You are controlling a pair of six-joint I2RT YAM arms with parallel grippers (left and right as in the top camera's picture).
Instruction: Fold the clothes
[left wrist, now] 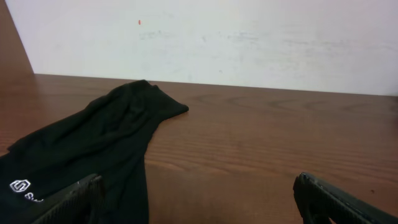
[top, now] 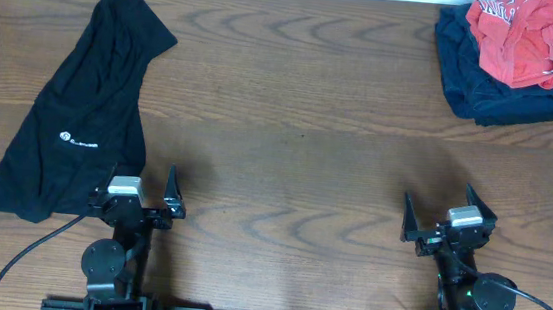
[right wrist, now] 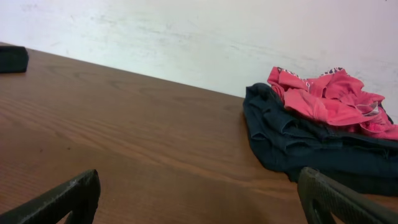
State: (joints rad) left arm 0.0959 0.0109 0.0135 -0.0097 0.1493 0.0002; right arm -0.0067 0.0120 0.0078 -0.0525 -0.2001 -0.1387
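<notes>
**Q:** Entry one. Where are the clothes?

**A:** The black trousers lie on the left half of the table. They run from the table's far-left part down towards its near edge. The narrow end is at the far side and the wide end at the near side. They are loosely spread and not folded. A small white logo faces up on the wide part, nearer the table's near edge

**Q:** State of your fingers?

**A:** My left gripper sits at the table's near edge, left of centre, with its fingers spread wide and nothing between them. My right gripper sits at the same edge, right of centre, also spread wide and holding nothing

**Q:** Any contact with the cloth?

**A:** In the left wrist view one of my left fingers shows in front of the wide end of the trousers. From overhead that finger overlaps the cloth's near border. I cannot tell whether it touches

**Q:** Other items noted?

**A:** A red garment with white lettering lies crumpled on a dark navy garment at the table's far-right corner. The bare middle of the table lies between this pile and the trousers
</notes>
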